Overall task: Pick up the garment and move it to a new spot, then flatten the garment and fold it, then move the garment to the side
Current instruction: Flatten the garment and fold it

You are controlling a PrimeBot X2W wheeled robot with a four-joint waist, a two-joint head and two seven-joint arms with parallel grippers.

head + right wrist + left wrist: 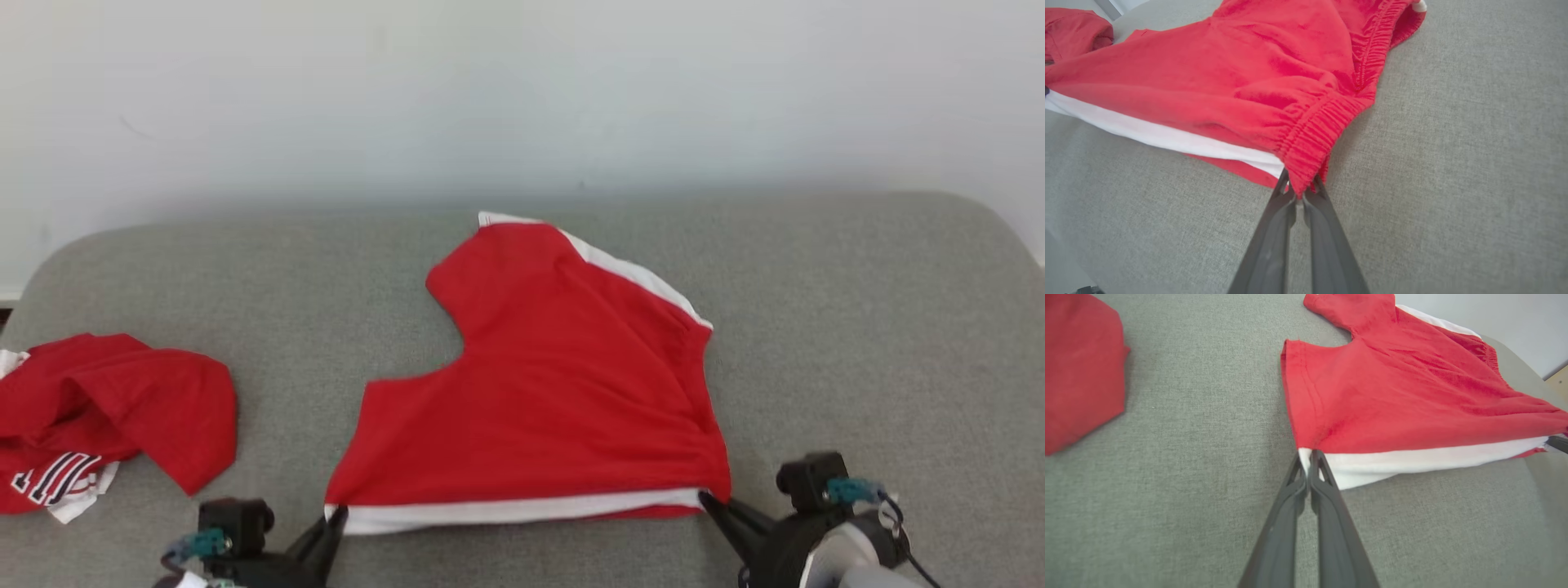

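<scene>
Grey cushion (857, 327) against a plain pale wall, that's the whole setup. Far over at the cushion's left edge sits a crumpled red jersey (106, 408) with striped lettering, well clear of the action.

Next along, the left gripper (333, 523) is clamped on the near-left corner of the red shorts (555, 392), right where the white stripe ends at the leg hem. The shorts lie mid-cushion, close to the front edge, looking already doubled leg over leg, with the white stripe running along the near side. A few wrinkles fan out toward the elastic waistband on the right.

The right gripper (709, 500) is pinched tight on the near-right corner, a bunched bit of that waistband.

My guess: we're in the flatten-and-fold part, both near corners held. The next move probably needs both arms going together, either tugging to smooth the creases or lifting the near edge over toward the back. Uneven pull would skew it.
</scene>
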